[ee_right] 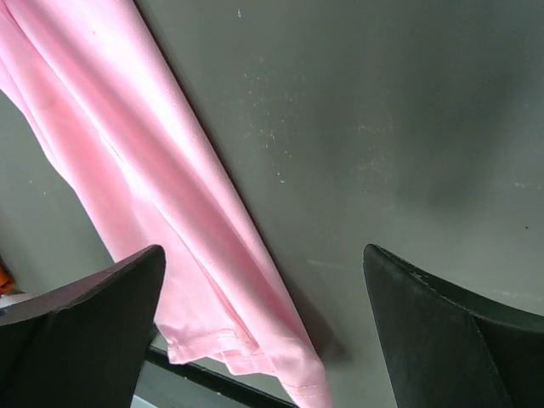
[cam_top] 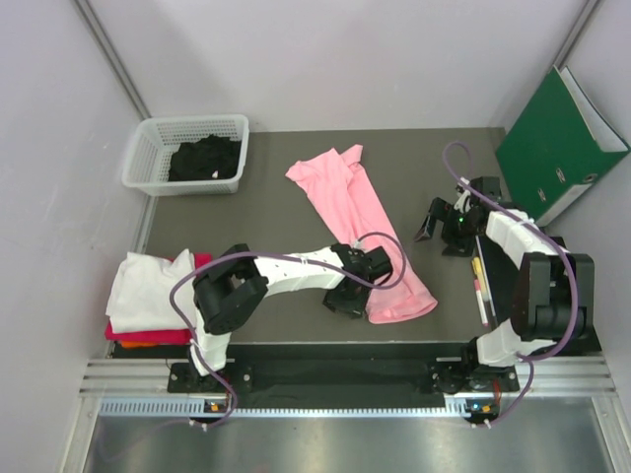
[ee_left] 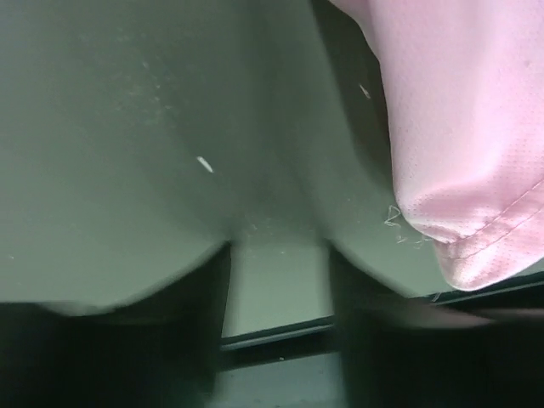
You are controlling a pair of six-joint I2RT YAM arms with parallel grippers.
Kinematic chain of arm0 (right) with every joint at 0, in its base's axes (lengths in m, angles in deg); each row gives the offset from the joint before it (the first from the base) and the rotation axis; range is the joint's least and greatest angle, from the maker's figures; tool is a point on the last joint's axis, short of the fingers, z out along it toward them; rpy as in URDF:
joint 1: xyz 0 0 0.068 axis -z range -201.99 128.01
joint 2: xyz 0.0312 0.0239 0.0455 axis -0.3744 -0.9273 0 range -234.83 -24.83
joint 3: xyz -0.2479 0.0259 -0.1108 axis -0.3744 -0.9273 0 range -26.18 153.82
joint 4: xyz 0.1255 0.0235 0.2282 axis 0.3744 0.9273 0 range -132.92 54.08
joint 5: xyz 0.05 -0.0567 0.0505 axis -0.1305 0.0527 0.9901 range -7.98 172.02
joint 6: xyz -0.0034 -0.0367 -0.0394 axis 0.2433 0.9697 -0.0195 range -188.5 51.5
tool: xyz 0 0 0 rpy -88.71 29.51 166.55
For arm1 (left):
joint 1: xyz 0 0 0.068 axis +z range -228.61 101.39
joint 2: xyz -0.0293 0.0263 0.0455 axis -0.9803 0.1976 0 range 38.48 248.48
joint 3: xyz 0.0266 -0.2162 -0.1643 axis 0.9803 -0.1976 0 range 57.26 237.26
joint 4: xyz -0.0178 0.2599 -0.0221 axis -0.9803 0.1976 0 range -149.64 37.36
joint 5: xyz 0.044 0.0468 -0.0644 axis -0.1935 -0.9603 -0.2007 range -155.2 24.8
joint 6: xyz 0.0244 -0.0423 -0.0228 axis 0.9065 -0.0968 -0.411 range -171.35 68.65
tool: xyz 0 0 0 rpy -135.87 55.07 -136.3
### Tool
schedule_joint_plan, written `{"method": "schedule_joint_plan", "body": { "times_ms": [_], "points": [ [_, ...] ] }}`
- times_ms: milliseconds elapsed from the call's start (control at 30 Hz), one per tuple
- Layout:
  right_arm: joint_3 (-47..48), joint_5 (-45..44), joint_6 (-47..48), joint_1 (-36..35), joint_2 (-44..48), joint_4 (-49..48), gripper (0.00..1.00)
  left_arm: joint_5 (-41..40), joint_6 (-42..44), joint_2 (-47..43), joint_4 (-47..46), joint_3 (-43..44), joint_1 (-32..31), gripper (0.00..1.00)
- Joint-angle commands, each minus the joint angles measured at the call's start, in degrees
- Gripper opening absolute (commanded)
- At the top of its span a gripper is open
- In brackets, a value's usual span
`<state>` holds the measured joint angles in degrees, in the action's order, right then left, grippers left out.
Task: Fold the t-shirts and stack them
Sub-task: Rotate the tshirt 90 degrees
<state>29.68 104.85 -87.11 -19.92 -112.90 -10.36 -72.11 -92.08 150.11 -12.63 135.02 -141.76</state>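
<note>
At the near left corner of the table [cam_top: 266,212] we see a pile already made: a white shirt [cam_top: 148,281] on top, a magenta-red shirt [cam_top: 163,335] under it and an orange edge [cam_top: 133,345] at the bottom. In the middle lies the pink shirt [cam_top: 360,232], folded lengthwise into a long narrow strip and not yet folded across. The left arm [cam_top: 286,276] reaches to its near hem. The left jaws stand partly apart with only bare table between them and the hem just beside them, so they grasp nothing. The right jaws are spread wide and empty, hovering just to the right of the strip. A black shirt [cam_top: 205,158] sits crumpled in the basket [cam_top: 138,158] at the far left. We judge the task past halfway: the pink shirt wants its cross folds and a place on the pile, then the black one follows.
</note>
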Motion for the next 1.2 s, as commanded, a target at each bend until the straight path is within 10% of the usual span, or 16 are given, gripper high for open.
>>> {"method": "schedule_joint_plan", "body": {
  "times_ms": [0,500,633,833,1167],
  "points": [
    [0.7,1.3,0.9,0.3,0.4,-2.0,1.00,-1.8,-0.8,-5.3,1.7,1.3,-0.2,0.64],
    [3.4,1.3,0.6,0.3,-3.3,-2.1,1.00,1.5,6.4,6.7,4.1,18.6,-1.3,0.64],
    [3.7,1.3,0.5,0.4,-3.7,-2.1,1.00,3.7,7.9,9.9,5.5,19.6,-1.3,0.51],
    [3.8,1.7,-0.6,0.4,-4.1,-2.9,1.00,4.8,8.2,10.6,7.3,18.2,-1.3,0.00],
    [4.3,2.9,-0.8,0.3,-5.6,-3.9,1.00,1.5,3.8,-2.6,8.3,-1.1,-0.8,0.00]
  ]
}}
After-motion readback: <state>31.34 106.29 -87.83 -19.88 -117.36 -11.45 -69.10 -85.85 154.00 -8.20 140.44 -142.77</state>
